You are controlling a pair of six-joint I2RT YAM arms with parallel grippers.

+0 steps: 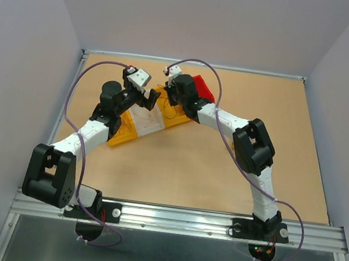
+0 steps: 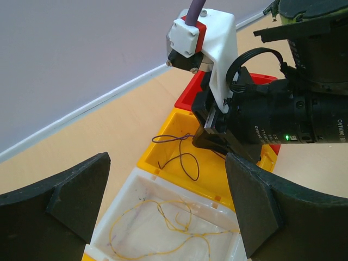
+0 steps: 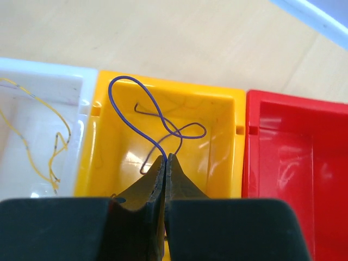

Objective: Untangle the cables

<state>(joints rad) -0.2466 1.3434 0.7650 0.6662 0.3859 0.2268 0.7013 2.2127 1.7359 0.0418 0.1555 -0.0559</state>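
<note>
My right gripper [image 3: 166,157] is shut on a thin blue-purple cable [image 3: 142,109] and holds it looped over a yellow bin [image 3: 223,157]. The same cable [image 2: 187,157] shows in the left wrist view, hanging into the yellow bin [image 2: 168,130] under the right gripper [image 2: 217,142]. A thin yellow-orange cable [image 2: 163,223] lies loose in a white bin [image 2: 128,187]; it also shows at the left of the right wrist view [image 3: 51,141]. My left gripper [image 2: 166,209] is open and empty above the white bin. In the top view both grippers, left [image 1: 147,101] and right [image 1: 170,92], meet over the bins.
A red bin [image 3: 296,163] stands right of the yellow one. In the top view the row of bins [image 1: 149,124] runs slantwise at the table's back, with a further yellow bin [image 1: 124,138] at its left end. Grey walls and a metal rail [image 1: 175,219] border the table.
</note>
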